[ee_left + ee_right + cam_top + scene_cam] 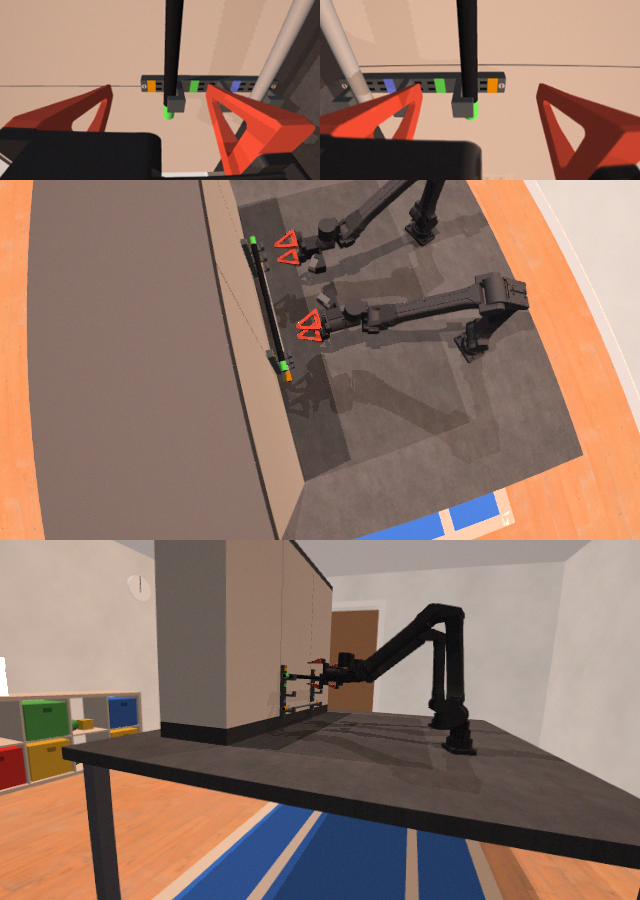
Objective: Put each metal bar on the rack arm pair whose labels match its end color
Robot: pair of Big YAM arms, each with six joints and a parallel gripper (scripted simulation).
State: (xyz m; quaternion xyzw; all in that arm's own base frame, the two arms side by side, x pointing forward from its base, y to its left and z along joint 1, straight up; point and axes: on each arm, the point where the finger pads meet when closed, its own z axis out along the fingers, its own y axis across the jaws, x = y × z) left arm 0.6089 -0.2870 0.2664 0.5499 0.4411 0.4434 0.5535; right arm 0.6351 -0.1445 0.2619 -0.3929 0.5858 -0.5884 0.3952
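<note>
A black bar (267,302) with green ends lies on the top pair of rack arms, just under the orange labels (151,86) (492,84). A grey bar (277,48) (288,376) with orange ends lies on the bottom pair, by the blue labels (235,84) (389,85). The middle pair, under the green labels (194,85) (440,85), holds nothing. My left gripper (309,326) (159,89) is open and empty, a short way in front of the black bar. My right gripper (287,248) (479,89) is open and empty near the bar's other end.
The rack is fixed to a tall tan cabinet (150,355) along the table's far side. The dark table top (410,395) lies under both arms. In the exterior view a shelf with colored boxes (50,735) stands off the table.
</note>
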